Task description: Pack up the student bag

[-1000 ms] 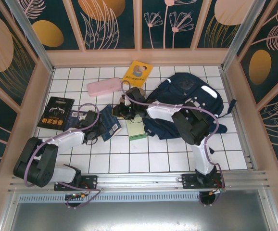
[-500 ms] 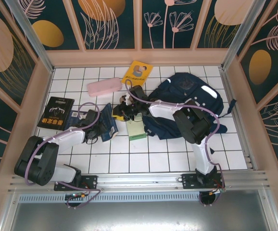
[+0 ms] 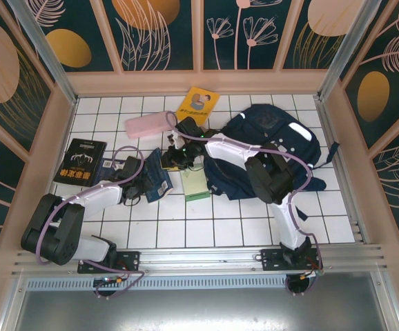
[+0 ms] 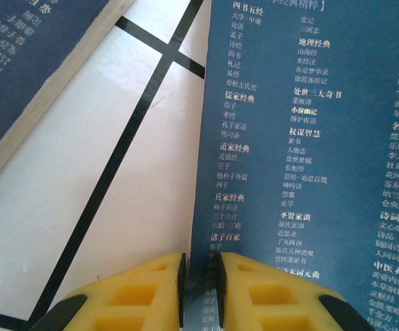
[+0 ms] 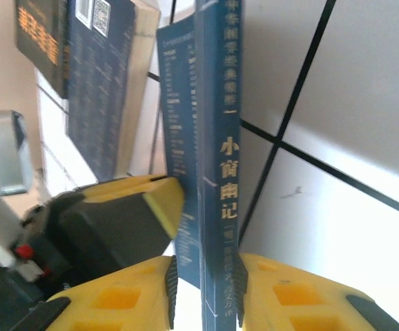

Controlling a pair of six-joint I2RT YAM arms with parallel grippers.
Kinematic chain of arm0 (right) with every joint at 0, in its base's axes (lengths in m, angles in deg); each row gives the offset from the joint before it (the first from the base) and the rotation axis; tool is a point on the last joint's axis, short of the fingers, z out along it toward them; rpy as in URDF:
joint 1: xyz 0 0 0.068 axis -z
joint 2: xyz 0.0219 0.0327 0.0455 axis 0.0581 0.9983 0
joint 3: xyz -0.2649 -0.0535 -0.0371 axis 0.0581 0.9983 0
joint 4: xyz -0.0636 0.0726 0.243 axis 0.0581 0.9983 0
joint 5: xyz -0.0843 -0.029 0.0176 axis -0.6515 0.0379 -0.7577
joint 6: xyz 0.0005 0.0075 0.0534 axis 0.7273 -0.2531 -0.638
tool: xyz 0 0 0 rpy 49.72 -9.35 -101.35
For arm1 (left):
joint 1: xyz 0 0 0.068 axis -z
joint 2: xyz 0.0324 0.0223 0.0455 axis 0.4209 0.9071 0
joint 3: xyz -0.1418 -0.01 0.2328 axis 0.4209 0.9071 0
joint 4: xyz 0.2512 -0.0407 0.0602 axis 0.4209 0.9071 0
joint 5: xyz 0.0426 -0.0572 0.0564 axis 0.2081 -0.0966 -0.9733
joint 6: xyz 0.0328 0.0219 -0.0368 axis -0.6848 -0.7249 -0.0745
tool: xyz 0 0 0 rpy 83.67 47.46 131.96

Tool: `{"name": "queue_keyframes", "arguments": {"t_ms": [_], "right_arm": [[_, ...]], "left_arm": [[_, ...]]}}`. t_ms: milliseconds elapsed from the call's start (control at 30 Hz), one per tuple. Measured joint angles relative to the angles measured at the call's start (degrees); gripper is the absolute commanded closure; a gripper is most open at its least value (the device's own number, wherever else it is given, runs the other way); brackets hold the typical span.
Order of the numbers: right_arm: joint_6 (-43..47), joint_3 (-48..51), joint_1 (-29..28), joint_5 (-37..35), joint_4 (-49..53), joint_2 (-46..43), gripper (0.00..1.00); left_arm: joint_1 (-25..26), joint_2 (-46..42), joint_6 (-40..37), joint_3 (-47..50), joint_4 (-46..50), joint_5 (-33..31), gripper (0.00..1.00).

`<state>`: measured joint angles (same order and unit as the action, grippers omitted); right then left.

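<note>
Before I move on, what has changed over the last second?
The right pincer edged left and narrowed around the spine of the blue book. The left pincer stays clamped on its cover; the student bag, pink case and green notebook have not moved.

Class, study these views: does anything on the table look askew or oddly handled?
Yes. The blue book has both pincers at it at once: the right pincer part open around its spine, the left pincer clamped on one cover edge. It is tilted up off the tiles, partly open.
</note>
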<state>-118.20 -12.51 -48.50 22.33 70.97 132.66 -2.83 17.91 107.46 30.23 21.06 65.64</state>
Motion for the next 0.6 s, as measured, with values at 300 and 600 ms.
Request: {"name": "queue_keyframes", "arguments": {"t_ms": [300, 600], "right_arm": [[5.3, -1.9, -2.3, -13.0, 5.6, 2.0, 0.48], [4.3, -9.0, -2.3, -18.0, 7.3, 7.4, 0.44]], "left_arm": [[0.0, 0.5, -0.2, -0.8, 0.8, 0.1, 0.79], [0.2, 0.7, -0.1, -1.0, 0.9, 0.2, 0.79]]}}
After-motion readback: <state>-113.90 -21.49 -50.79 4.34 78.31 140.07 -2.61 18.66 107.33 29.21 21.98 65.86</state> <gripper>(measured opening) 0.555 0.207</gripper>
